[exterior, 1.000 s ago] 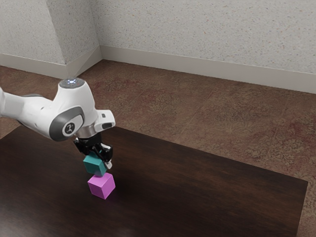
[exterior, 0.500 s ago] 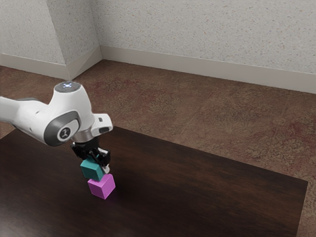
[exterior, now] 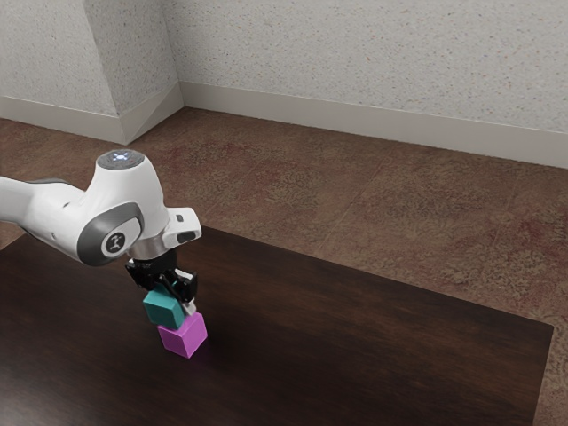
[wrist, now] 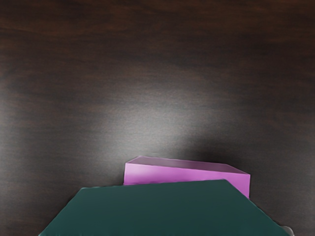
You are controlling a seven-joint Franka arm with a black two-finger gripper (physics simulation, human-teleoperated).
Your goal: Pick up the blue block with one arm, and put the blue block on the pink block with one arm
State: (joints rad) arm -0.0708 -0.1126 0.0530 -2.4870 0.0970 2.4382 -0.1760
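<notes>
While the gripper [exterior: 169,291] holds the blue block [exterior: 162,308] from above, jaws closed on two opposite sides, the block hangs in the lower left of the exterior view, over the pink block [exterior: 183,335]. The grip is high on the block, which leaves its underside free to meet the pink top with nothing of the hand between. The arm [exterior: 89,217] comes in from the left edge and bends down at the wrist, so the hand points at the table [exterior: 373,355]; that suits a straight lowering onto a small target.

The two blocks are not squared up: the blue one sits a little toward the left of the pink one and looks turned relative to it (the corners do not line up). Whether the faces touch or a thin gap parts them cannot be told from this angle. In the wrist view the blue block [wrist: 162,209] lies just under the hand and covers the nearer part of the pink block [wrist: 187,174], whose far edge shows beyond it on the dark table [wrist: 147,73].

The task seems to be at placing: the pick is done, the release not yet. The overlap looks enough to carry the block, though the offset could let it tip once freed.
</notes>
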